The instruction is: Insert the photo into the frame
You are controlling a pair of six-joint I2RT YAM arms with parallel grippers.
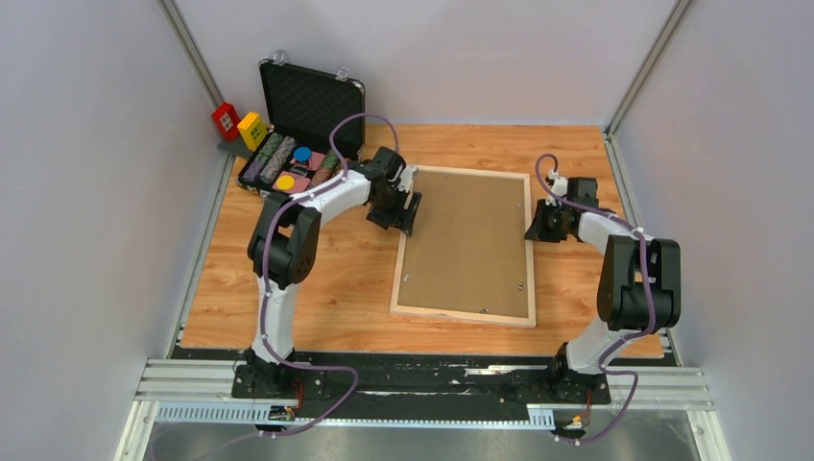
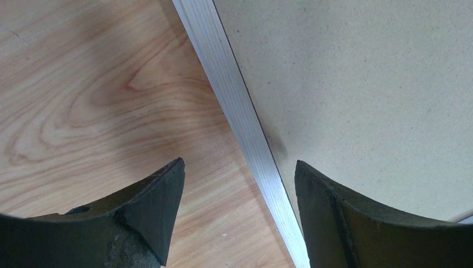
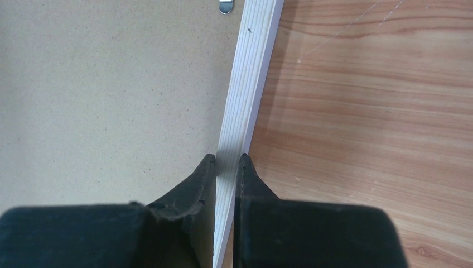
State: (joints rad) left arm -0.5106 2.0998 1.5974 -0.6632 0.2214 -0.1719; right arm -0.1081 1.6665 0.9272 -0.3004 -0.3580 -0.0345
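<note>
The pale wood frame [image 1: 463, 316] lies flat in the middle of the table with a plain brown backing board [image 1: 468, 240] filling it. The photo is hidden. My left gripper [image 1: 408, 213] is at the frame's left rail near the far corner. In the left wrist view it [image 2: 239, 167] stands open astride the rail [image 2: 234, 95], one finger over the table and the other over the board [image 2: 357, 84]. My right gripper [image 1: 533, 229] is at the right rail. In the right wrist view it [image 3: 227, 159] is shut on the rail [image 3: 251, 84], beside the board [image 3: 111, 84].
An open black case [image 1: 312, 106] with foam lining stands at the back left, with several coloured pieces [image 1: 288, 168] in its tray. A red block [image 1: 227, 119] and a yellow block [image 1: 251, 129] sit beside it. A small metal tab [image 3: 225, 6] sits on the board's edge.
</note>
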